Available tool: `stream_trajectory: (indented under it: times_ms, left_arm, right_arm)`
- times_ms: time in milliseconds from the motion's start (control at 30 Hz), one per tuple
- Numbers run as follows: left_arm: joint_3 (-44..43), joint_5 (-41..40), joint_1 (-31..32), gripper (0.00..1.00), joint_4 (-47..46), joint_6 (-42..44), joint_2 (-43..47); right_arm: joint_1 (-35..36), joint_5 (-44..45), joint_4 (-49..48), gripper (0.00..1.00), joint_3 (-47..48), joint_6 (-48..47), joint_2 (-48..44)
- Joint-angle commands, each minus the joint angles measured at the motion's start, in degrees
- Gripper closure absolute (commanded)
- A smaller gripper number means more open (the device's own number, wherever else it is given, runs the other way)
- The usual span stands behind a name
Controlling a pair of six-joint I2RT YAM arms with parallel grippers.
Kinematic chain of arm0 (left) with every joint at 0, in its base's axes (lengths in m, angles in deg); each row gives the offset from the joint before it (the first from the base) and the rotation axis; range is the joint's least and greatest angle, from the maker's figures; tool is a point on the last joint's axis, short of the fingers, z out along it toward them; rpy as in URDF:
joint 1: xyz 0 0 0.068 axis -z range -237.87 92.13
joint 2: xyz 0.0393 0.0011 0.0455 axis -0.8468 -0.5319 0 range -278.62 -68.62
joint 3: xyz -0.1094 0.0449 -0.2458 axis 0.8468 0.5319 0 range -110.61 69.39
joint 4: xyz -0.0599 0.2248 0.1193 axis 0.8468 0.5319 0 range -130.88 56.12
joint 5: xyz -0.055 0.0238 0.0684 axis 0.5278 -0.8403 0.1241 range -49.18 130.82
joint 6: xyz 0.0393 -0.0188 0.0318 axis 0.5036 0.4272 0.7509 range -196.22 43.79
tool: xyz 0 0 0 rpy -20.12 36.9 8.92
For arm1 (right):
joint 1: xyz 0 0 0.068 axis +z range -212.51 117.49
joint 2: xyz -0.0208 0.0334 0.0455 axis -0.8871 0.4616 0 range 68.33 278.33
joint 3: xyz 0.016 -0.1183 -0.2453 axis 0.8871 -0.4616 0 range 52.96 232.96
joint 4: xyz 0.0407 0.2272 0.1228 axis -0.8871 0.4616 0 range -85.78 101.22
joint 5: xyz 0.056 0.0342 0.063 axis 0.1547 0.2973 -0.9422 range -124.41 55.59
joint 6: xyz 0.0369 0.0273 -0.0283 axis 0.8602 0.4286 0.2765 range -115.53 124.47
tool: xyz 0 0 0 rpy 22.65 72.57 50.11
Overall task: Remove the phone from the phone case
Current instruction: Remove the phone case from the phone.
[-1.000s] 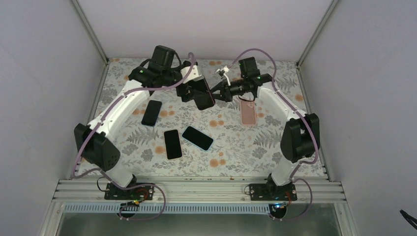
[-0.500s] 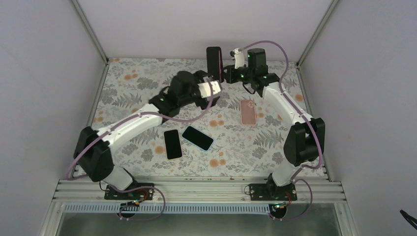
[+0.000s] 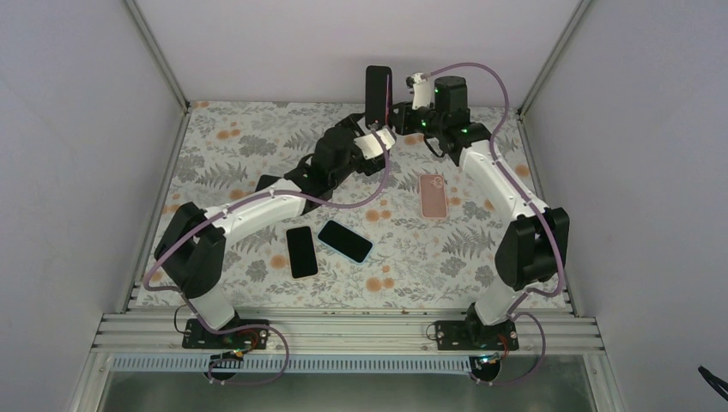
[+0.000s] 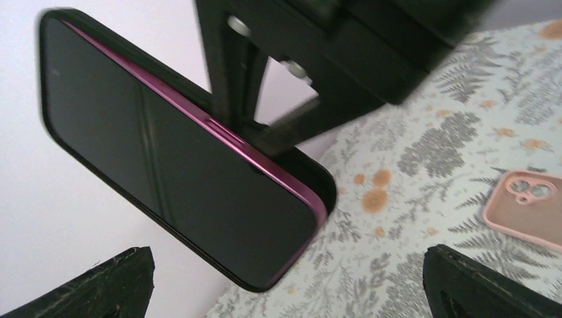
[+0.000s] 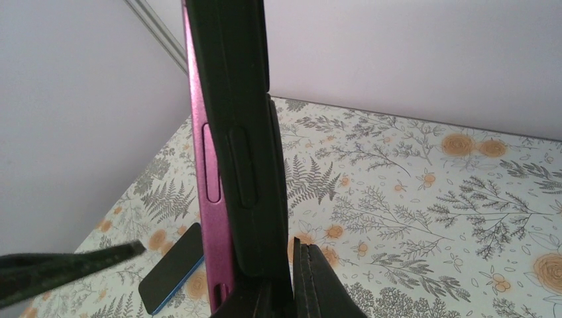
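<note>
My right gripper point(image 3: 397, 116) is shut on the black phone case point(image 3: 376, 93) and holds it upright above the table's back edge. In the right wrist view my right gripper point(image 5: 291, 291) clamps the case point(image 5: 248, 132). The magenta phone point(image 5: 211, 199) stands partly out of the case on the left side. In the left wrist view the phone's dark screen point(image 4: 179, 165) faces the camera, its magenta edge point(image 4: 265, 165) lifted off the case. My left gripper point(image 3: 369, 136) is wide open and empty just in front of the phone, its fingertips point(image 4: 119, 281) at the bottom corners.
A pink case point(image 3: 434, 196) lies under the right arm, also in the left wrist view point(image 4: 527, 209). A blue phone point(image 3: 345, 241) and a black phone point(image 3: 301, 251) lie mid-table. Another dark phone point(image 3: 267, 182) shows partly behind the left arm. White walls enclose the table.
The cased phone has gone from between both grippers up to the back, held by my right gripper alone. My left arm has swung right and stretched toward it, open.
</note>
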Motion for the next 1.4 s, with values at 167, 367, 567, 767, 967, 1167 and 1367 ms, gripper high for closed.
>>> stream_trajectory:
  times_ms: [167,367,567,767,967,1167,1367]
  left_arm:
    - [-1.7,-5.9,0.0,0.0,-10.9,1.5,-3.8]
    - [-0.3,-11.3,0.0,0.01,-17.8,4.0,-5.8]
    - [3.3,-12.5,0.0,0.0,-22.9,4.7,-4.1]
    - [3.8,-14.3,-0.1,0.0,-25.0,5.4,-4.1]
    - [2.5,-16.1,0.0,0.0,-27.3,6.1,-4.8]
    - [2.1,-18.2,0.4,0.0,-30.6,8.1,-5.1]
    - [1.3,-20.4,1.9,0.0,-34.6,12.2,-4.6]
  right_arm:
    - [1.1,-0.4,-5.2,0.97,0.7,0.9,-1.8]
    - [1.3,-0.4,-5.3,0.96,0.5,0.9,-2.1]
    - [1.4,-0.3,-5.3,0.97,0.0,0.5,-2.1]
    - [1.7,-1.1,-5.4,0.97,0.1,0.8,-1.8]
    - [2.1,-0.8,-4.9,0.96,0.5,0.3,-1.8]
    - [2.4,-0.9,-4.9,0.97,0.4,0.2,0.4]
    - [2.7,0.0,-4.6,0.97,0.9,0.1,1.8]
